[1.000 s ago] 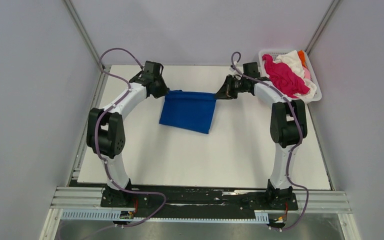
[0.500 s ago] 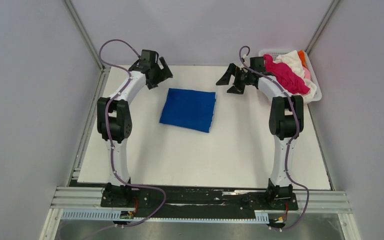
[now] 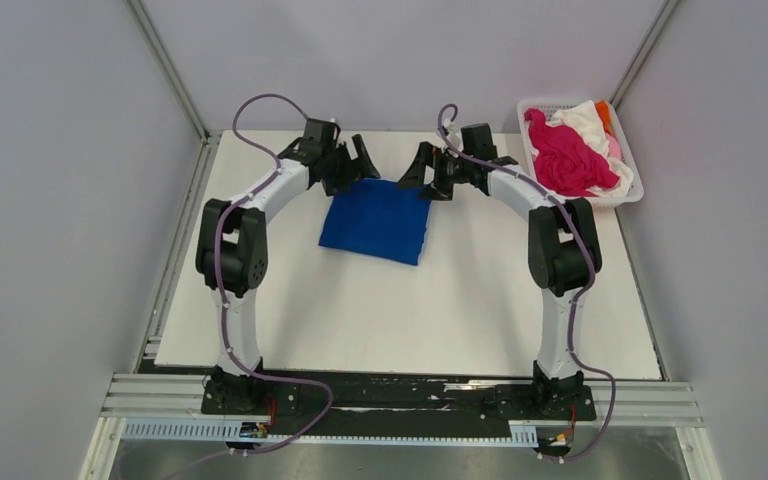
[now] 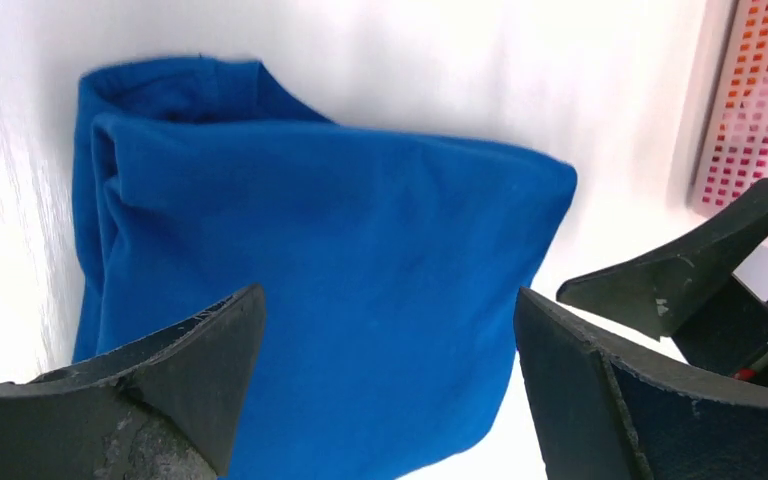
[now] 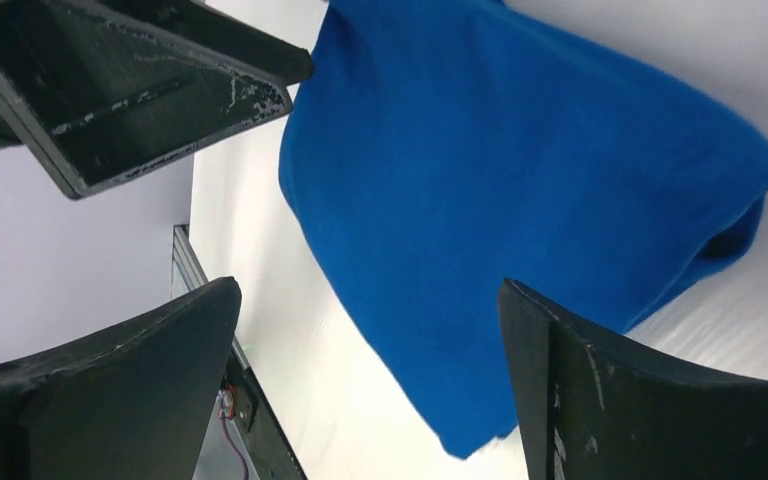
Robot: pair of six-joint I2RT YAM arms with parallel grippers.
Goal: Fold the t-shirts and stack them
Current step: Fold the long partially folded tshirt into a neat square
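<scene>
Freshly released, the blue t-shirt (image 3: 377, 221) is re-approached at 11 and 1 o'clock by the open left gripper (image 3: 363, 165) and open right gripper (image 3: 418, 178), suggesting another fold.

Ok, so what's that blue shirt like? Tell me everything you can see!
The blue t-shirt is soft royal-blue cloth, folded into a roughly square packet, with layered edges showing at one side. No print shows. It lies flat on the white table, toward the far side, between the two arms. The left end effector and right end effector hover open over its far edge; neither grips it.
</scene>
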